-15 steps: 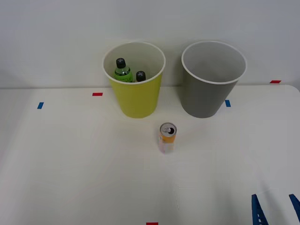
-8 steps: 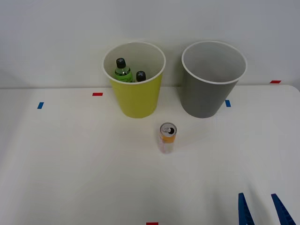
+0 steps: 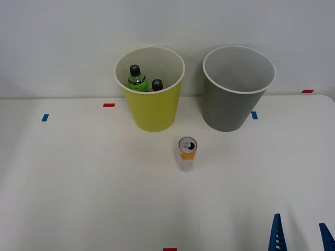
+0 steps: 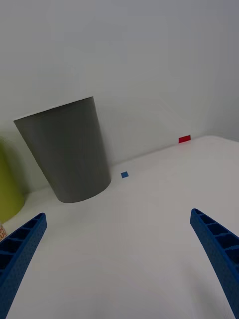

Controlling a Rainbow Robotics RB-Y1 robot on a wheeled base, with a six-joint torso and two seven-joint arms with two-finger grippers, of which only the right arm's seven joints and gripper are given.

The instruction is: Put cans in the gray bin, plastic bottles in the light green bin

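The robot's right gripper, fitted with two blue ribbed fingers, sits low at the near right corner of the front view, its tips pointing forward. The fingers stand spread wide apart with nothing between them, one at each lower corner of the wrist view.

Can before bins; bottles inside left bin (upright).

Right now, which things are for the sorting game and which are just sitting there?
For the job:
- orange-yellow can, standing on the table
- gray bin
- light green bin
- two plastic bottles, already inside it
- right gripper, open

Just there:
- tape marks
- table
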